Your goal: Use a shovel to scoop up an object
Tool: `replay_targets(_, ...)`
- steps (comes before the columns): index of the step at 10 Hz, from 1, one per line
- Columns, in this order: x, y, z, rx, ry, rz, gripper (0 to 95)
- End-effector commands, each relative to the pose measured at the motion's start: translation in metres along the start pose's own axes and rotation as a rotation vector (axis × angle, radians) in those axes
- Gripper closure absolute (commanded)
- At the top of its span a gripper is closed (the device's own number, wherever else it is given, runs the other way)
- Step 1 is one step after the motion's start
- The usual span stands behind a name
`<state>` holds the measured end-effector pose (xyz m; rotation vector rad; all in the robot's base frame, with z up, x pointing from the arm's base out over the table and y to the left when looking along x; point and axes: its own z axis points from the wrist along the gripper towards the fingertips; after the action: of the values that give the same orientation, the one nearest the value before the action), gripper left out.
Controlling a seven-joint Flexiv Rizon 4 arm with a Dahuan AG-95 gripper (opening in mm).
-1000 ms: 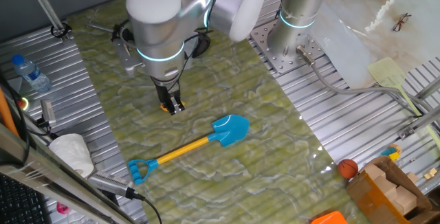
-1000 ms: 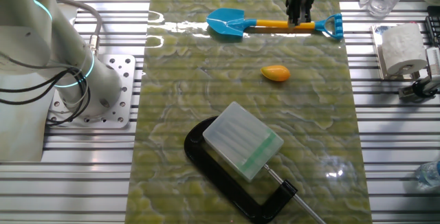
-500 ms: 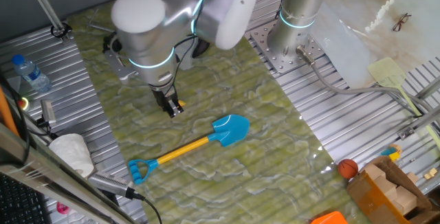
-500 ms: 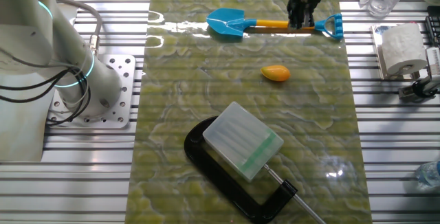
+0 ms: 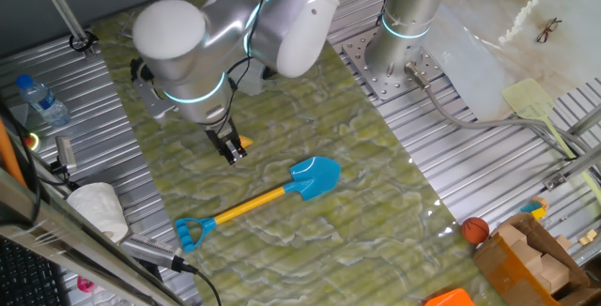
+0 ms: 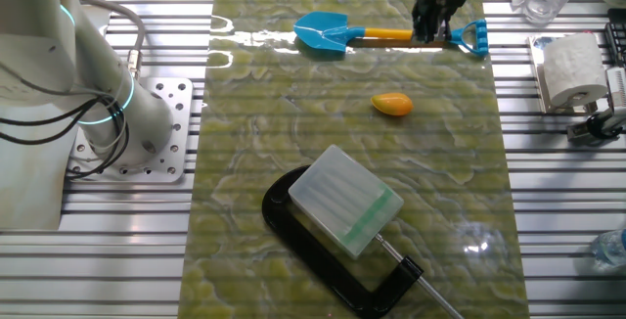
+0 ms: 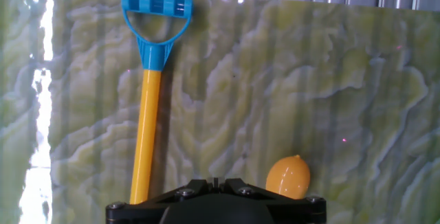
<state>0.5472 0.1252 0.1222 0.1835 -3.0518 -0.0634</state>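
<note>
One fixed view shows the gripper (image 5: 230, 150) poised above a green marbled mat (image 5: 310, 118), empty, its two dark fingers drawn narrow with little gap between them. The plastic toy shovel (image 5: 255, 202), with a bright blue pointed blade, a yellow shaft and a blue D-shaped end, lies flat on the mat below and beside the jaws, apart from them. In the hand view the yellow shaft (image 7: 146, 135) runs lengthwise just left of the jaws' line, and the small orange-yellow lemon-like lump (image 7: 288, 177) sits close on the right; the closed fingers themselves are seen at the bottom there. In the other fixed view the lump (image 6: 392, 104) lies near the shovel (image 6: 389, 34), not touching it. The shovel is judged light, stiff and smooth, so likely slippery; the yellow shaft near the D-end is judged the best place to be gripped.
</note>
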Motion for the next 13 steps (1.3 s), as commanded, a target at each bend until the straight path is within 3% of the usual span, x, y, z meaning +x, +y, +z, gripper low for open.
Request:
replay_targets(1, -0.001, 0.001, 0.001, 0.019, -0.011, -0.072, 95.0)
replay_targets(6, -0.004, -0.002, 0.011, 0.022, -0.022, -0.100, 95.0)
replay_targets(13, -0.004, -0.001, 0.014, 0.028, -0.027, -0.093, 95.0)
